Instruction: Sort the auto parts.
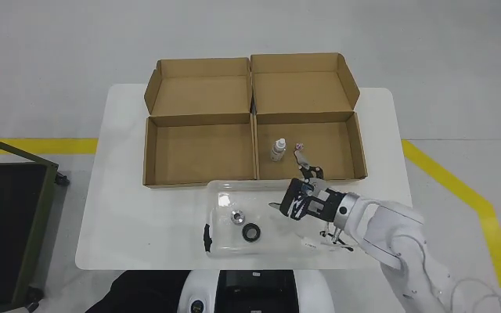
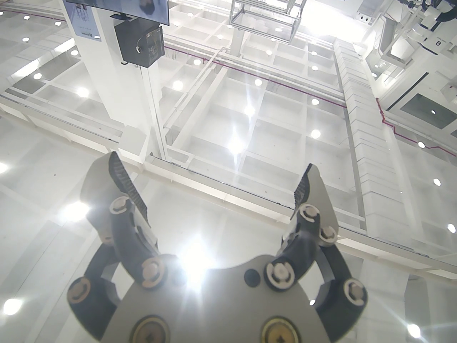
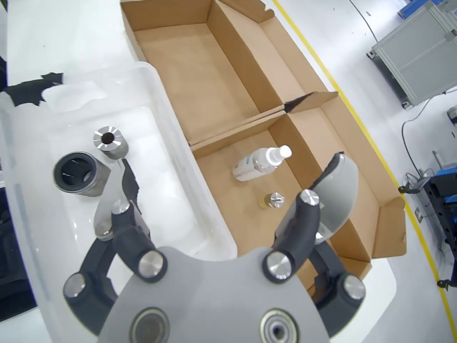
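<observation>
A clear plastic bin [image 1: 219, 190] at the table's front holds a silver slotted collet [image 1: 236, 217] [image 3: 109, 140] and a black cylindrical sleeve [image 1: 251, 232] [image 3: 80, 176]. Behind it lie two open cardboard boxes. The left box [image 1: 200, 152] is bare inside. In the right box [image 1: 340, 152] are a small spray bottle [image 1: 278, 149] [image 3: 259, 164] and a small metal fitting [image 1: 299, 146] [image 3: 273, 199]. My right gripper [image 1: 290, 186] [image 3: 232, 165] hangs open, holding nothing, over the bin's far right rim, one finger over the bin, the other over the right box. My left gripper [image 2: 214, 173] is open, pointing at the ceiling.
The white table [image 1: 117, 196] has bare strips to the left and right of the boxes. A dark cart [image 1: 23, 219] stands off the table's left side. Both box lids [image 1: 305, 78] stand folded back at the far side.
</observation>
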Robot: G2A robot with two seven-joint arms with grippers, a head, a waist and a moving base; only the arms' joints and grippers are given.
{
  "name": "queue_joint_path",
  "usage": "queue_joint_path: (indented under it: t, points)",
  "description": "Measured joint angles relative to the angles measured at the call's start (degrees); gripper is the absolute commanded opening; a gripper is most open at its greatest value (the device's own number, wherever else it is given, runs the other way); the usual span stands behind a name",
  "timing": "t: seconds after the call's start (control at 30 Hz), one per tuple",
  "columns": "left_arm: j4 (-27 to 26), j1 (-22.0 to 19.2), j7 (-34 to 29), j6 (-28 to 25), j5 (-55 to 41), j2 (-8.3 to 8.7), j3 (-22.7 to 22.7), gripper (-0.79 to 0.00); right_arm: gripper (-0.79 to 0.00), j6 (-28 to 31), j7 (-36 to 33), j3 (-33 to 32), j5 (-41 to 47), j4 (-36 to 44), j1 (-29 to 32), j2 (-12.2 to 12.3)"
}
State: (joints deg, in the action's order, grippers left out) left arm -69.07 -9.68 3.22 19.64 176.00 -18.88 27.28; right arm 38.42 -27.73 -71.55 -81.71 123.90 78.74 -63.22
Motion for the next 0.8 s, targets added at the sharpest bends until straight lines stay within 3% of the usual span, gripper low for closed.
queue_joint_path:
  t: [0.47, 0.8]
  points:
    - [0.0, 0.0, 0.0, 0.0, 0.0, 0.00, 0.0, 0.000, 0.000, 4.8, 6.3, 2.1, -2.9, -1.8, 3.5, 0.7]
    - [0.0, 0.0, 0.0, 0.0, 0.0, 0.00, 0.0, 0.000, 0.000, 9.5, 5.1, 7.1, -4.8, -6.1, 1.1, 0.7]
